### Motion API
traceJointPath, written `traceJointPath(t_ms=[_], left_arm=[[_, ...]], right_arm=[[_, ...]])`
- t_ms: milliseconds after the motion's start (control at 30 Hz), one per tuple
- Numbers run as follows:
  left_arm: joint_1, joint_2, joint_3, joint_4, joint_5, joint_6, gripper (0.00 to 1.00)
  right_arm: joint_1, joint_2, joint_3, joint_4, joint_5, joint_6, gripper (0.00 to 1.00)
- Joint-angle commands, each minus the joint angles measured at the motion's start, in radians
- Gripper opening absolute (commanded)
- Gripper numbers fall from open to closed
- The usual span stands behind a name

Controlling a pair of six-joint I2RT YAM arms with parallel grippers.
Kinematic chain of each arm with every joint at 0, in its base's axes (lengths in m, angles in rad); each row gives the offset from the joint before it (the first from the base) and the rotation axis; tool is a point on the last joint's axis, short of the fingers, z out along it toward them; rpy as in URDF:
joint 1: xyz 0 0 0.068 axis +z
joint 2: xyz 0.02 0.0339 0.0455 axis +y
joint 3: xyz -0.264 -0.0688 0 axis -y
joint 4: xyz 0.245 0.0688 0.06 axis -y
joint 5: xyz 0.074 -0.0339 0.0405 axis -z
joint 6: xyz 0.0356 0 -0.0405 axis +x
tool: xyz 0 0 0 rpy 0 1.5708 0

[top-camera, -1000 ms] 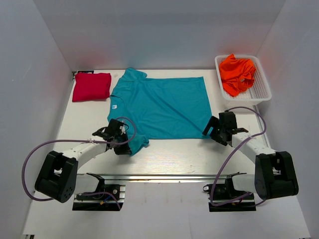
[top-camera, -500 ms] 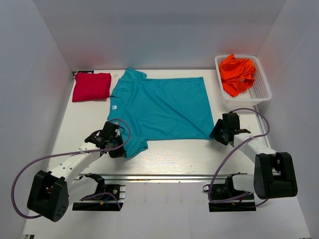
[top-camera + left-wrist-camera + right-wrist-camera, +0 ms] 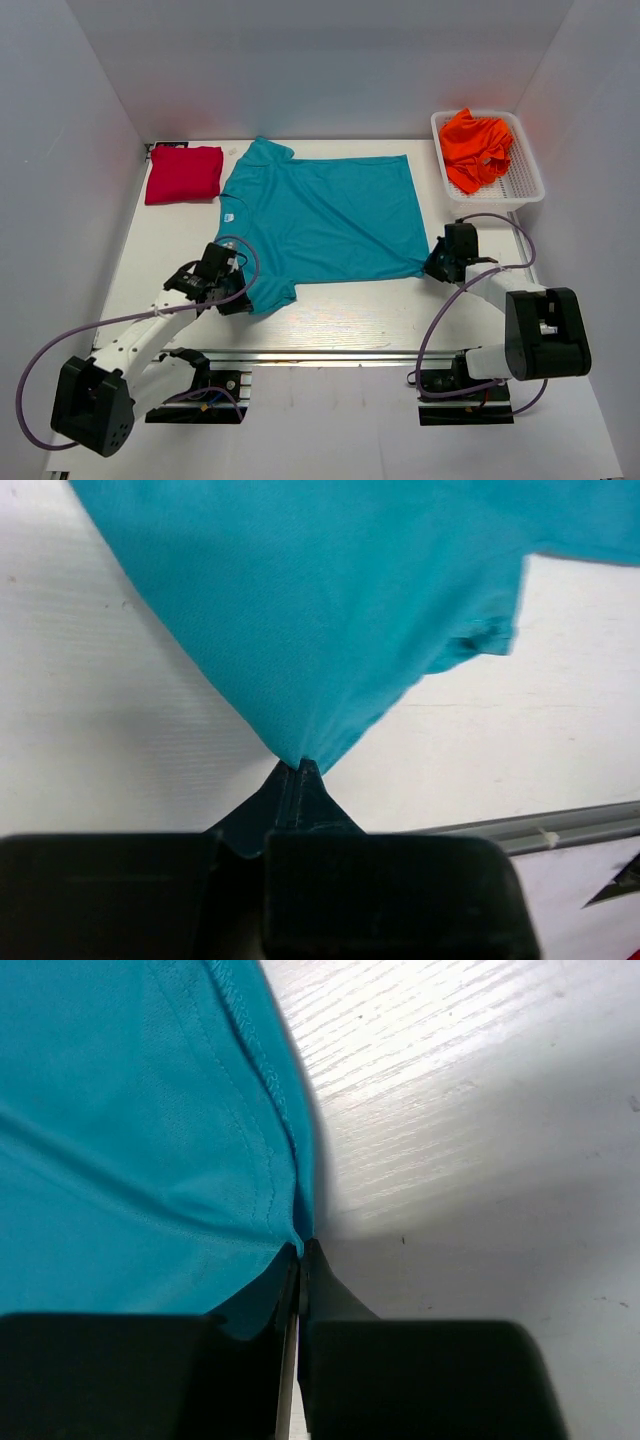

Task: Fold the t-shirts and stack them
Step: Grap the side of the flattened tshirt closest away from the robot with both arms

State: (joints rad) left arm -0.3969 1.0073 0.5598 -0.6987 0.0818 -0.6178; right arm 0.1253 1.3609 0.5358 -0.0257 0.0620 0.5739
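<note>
Viewing from above, we note the teal tee (image 3: pixel 320 215) spread flat mid-surface (image 3: pixel 350 315). Left end effector (image 3: pixel 298 772) is pressed together on the tee's near-left corner by the sleeve. Right end effector (image 3: pixel 299 1252) pinches the near-right hem corner. Red tee (image 3: pixel 184 174) lies folded at far left. Orange tee (image 3: pixel 476 145) sits crumpled in the far-right basket (image 3: pixel 530 188).

White links (image 3: pixel 140 335), black joint blocks (image 3: pixel 545 335); looping purple cables (image 3: pixel 488 216); left hand (image 3: pixel 240 296), right hand (image 3: pixel 430 267) black
</note>
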Motion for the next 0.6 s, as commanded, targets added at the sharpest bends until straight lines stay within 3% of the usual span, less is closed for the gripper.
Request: traceJointPath(t_ms=[0, 300, 567], left_arm=[[-0.005, -0.052, 0.066, 0.010, 0.002, 0.023, 0.00], [0.016, -0.053, 0.130, 0.201, 0.047, 0.043, 0.00], [0.026, 0.177, 0.348, 0.259, -0.066, 0.075, 0.00]], right_arm=[[0.000, 0.032, 0.001, -0.055, -0.022, 0.001, 0.00], [0.005, -0.102, 0.042, -0.123, -0.100, -0.042, 0.00], [0.001, -0.008, 0.245, -0.230, -0.087, -0.104, 0.00]])
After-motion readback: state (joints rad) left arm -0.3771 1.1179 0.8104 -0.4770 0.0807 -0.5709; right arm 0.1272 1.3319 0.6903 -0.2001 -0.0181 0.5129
